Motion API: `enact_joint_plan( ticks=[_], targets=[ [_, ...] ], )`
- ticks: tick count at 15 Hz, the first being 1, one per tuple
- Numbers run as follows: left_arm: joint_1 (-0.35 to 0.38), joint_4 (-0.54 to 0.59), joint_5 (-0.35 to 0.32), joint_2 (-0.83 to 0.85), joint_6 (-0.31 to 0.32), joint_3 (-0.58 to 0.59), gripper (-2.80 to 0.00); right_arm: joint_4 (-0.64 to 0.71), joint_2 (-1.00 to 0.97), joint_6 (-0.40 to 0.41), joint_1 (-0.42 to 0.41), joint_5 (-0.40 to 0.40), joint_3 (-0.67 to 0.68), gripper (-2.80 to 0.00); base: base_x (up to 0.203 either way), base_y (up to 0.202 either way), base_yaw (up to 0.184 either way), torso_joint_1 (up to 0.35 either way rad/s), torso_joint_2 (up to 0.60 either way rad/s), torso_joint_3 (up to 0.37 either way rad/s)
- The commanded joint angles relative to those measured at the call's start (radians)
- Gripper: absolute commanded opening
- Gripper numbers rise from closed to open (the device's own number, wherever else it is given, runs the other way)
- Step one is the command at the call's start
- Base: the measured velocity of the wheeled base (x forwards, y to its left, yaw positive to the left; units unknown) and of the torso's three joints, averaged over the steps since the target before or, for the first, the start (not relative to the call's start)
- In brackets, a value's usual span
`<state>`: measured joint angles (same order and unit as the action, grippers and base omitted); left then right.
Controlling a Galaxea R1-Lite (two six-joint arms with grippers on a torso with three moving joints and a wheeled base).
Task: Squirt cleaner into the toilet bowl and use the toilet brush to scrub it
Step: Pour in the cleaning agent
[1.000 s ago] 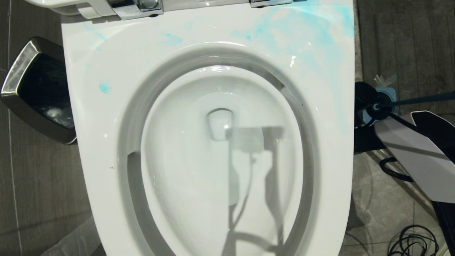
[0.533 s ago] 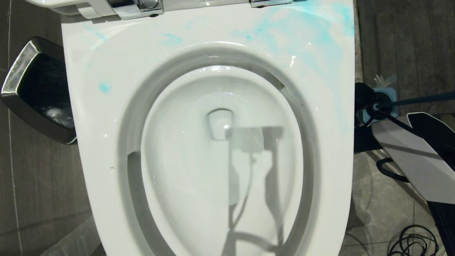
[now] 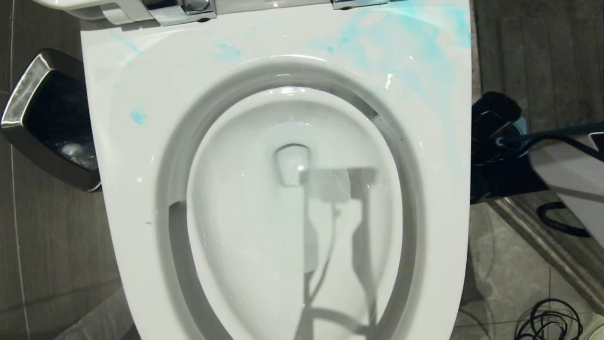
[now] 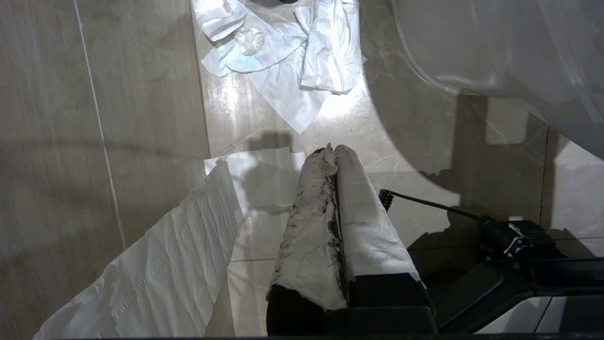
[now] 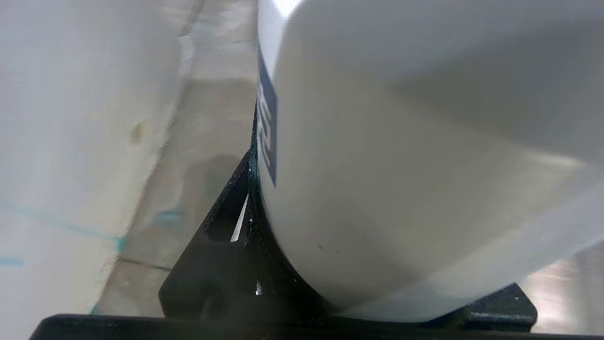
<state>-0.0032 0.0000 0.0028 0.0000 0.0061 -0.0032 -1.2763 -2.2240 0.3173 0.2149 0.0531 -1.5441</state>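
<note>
Gripping tool: the right gripper point(image 3: 493, 123) is low beside the right flank of the toilet point(image 3: 137, 198). Its jaws are clamped on the white bottle point(image 5: 401, 189).
Grip detail: in the right wrist view one black finger point(image 5: 236, 222) lies flat against the bottle's side, next to a dark blue label. The other finger is hidden behind the bottle.
Bottle position: down at the side of the toilet, not over the opening. Its cap and nozzle are out of view, so I cannot tell which way it points.
Idle tool: the left gripper point(image 4: 335, 156) hangs over the floor point(image 4: 118, 118) near the toilet's base with its taped fingers pressed together, holding nothing. Crumpled paper point(image 4: 283, 52) lies on the tiles beyond it.
Brush: a slim blue-grey stick point(image 3: 573, 128), probably the brush, runs along the right of the toilet beside the right gripper. It looks untouched.
Toilet: lid up. Turquoise smears point(image 3: 406, 42) mark the back right of the seat, with small dabs on the left side. The water point(image 3: 292, 165) in the basin looks clear.
Bin: a steel-rimmed bin point(image 3: 28, 127) stands on the toilet's left, uninvolved.
Done: the bottle is in hand.
Left: carrying it over the opening, squirting inside, fetching the brush and scrubbing, so the task looks to be at an early stage.
</note>
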Motion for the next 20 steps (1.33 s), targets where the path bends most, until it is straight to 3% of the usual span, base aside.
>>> enact_joint_plan(
  ticks=[1,6,10,13,16,20],
  targets=[
    [0.0,0.0,0.0,0.002,0.0,0.0,-2.8,0.073,0.183,0.002,0.004,0.071,0.094,-2.8,0.0,0.0,0.0,0.0,0.0,0.0],
    [0.0,-0.001,0.0,0.002,0.0,0.0,-2.8,0.243,0.478,-0.019,0.009,0.182,0.372,-2.8,0.0,0.0,0.0,0.0,0.0,0.0],
    [0.0,0.0,0.0,0.002,0.0,0.0,-2.8,0.26,0.673,-0.048,0.026,0.227,0.555,-2.8,0.0,0.0,0.0,0.0,0.0,0.0],
    [0.0,0.0,0.0,0.002,0.0,0.0,-2.8,0.259,0.799,0.0,0.034,0.26,0.634,-2.8,0.0,0.0,0.0,0.0,0.0,0.0],
    [0.0,0.0,0.0,0.002,0.0,0.0,-2.8,0.265,0.871,0.009,0.041,0.253,0.645,-2.8,0.0,0.0,0.0,0.0,0.0,0.0],
    [0.0,-0.001,0.0,0.002,0.0,0.0,-2.8,0.327,0.961,0.05,0.041,0.178,0.726,-2.8,0.0,0.0,0.0,0.0,0.0,0.0]
  ],
)
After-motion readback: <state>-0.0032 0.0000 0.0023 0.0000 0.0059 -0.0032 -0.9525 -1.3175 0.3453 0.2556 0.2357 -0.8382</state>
